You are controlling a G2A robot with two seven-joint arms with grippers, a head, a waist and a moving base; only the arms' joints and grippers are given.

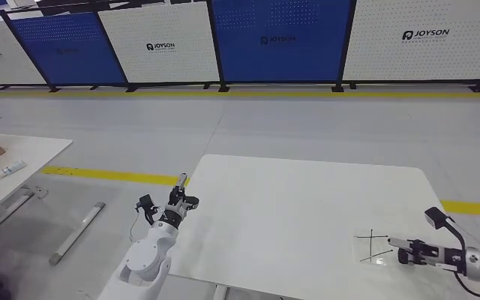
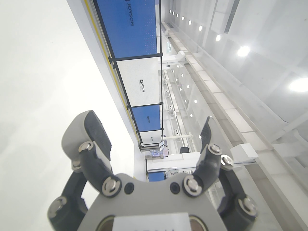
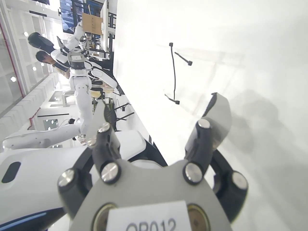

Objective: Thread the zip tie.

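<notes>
Zip ties (image 1: 373, 237) toward the worktop's (image 1: 300, 217) near right corner: too thin in the top view to distinguish heads or confirm count. The worktop's near edge is cut off.

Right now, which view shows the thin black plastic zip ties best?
Right wrist view: the thin black plastic zip ties lie on the white table ahead of the open right gripper, heads distinct. Top view renders them as faint lines beside that gripper.

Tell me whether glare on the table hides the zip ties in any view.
Right wrist view: the table glares white, yet the black zip ties stand out. Top view: even light, the ties show as thin dark lines. Left wrist view: ceiling lamps flare, and the table looks washed pale.
</notes>
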